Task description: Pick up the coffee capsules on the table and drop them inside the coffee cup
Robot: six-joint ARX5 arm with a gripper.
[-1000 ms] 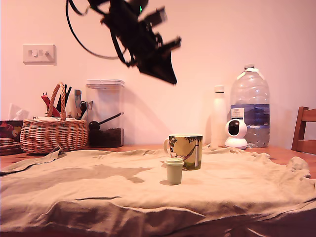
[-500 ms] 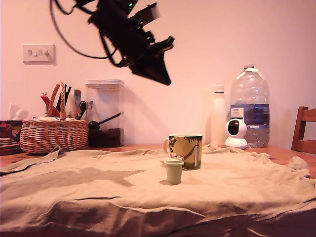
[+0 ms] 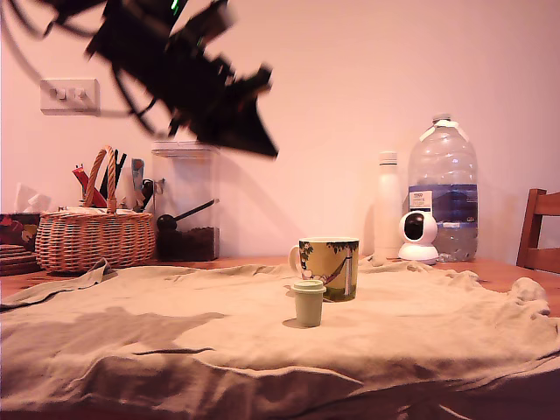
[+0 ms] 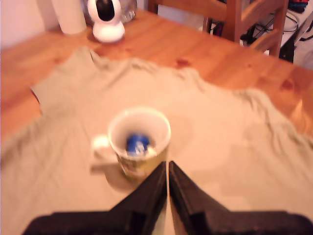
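The yellow-green coffee cup (image 3: 330, 267) stands on the tan cloth near the middle of the exterior view. A pale green coffee capsule (image 3: 308, 302) stands upright on the cloth just in front of it, apart from the cup. In the wrist view the cup (image 4: 131, 165) is seen from above, with a dark blue capsule (image 4: 138, 143) lying inside it. The green capsule does not show in that view. My gripper (image 3: 264, 149) hangs high in the air, well up and to the exterior view's left of the cup, motion-blurred. Its fingers (image 4: 167, 165) are pressed together with nothing between them.
A tan cloth (image 3: 175, 332) covers the wooden table. A wicker basket (image 3: 85, 238) and a clear container (image 3: 185, 201) stand at the back left. A white bottle (image 3: 387, 206), a small white camera (image 3: 418, 236) and a large water bottle (image 3: 443, 188) stand at the back right. A wooden chair (image 3: 542, 232) stands at the right edge.
The arm has swung toward the exterior view's left, away from above the cup, with the gripper still high. The cup and the green capsule have not moved.
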